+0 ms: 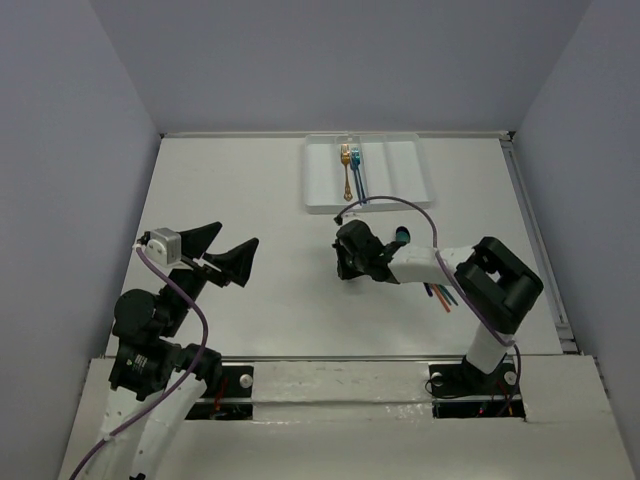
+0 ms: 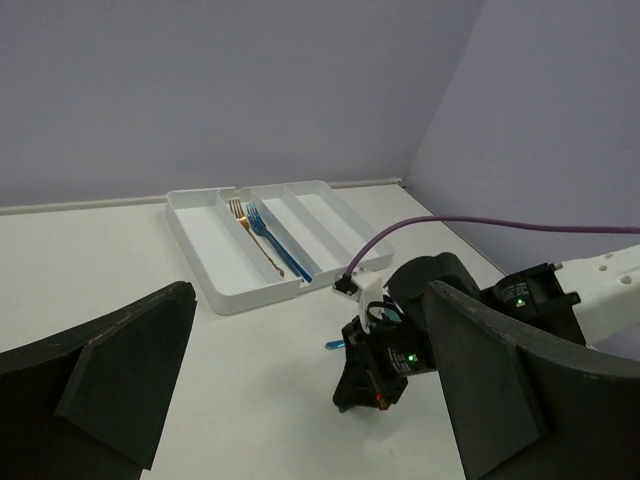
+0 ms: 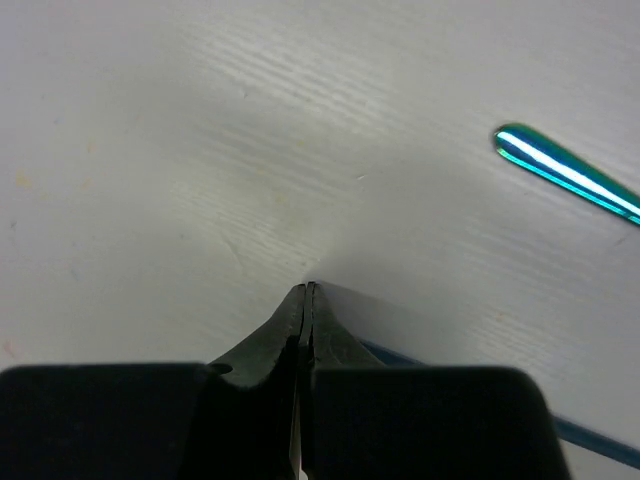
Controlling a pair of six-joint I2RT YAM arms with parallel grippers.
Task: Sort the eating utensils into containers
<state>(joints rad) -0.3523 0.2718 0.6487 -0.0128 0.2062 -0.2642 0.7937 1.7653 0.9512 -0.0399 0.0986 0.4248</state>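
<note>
The white tray (image 1: 410, 175) lies at the back of the table, with a gold fork (image 1: 346, 170) and a blue fork (image 1: 357, 172) together in its second compartment from the left. My right gripper (image 1: 343, 272) points down at the table, tips touching it (image 3: 306, 290), shut and empty, with a thin blue utensil (image 3: 590, 437) that runs out from under its fingers. A teal utensil (image 3: 570, 172) lies just beyond it. Several more utensils (image 1: 440, 297) lie under the right forearm. My left gripper (image 1: 237, 236) is open and empty, above the table's left side.
The tray also shows in the left wrist view (image 2: 200, 240), and its other compartments hold nothing. A purple cable (image 1: 400, 202) arcs from the right wrist over the tray's near edge. Grey walls close in the table on three sides.
</note>
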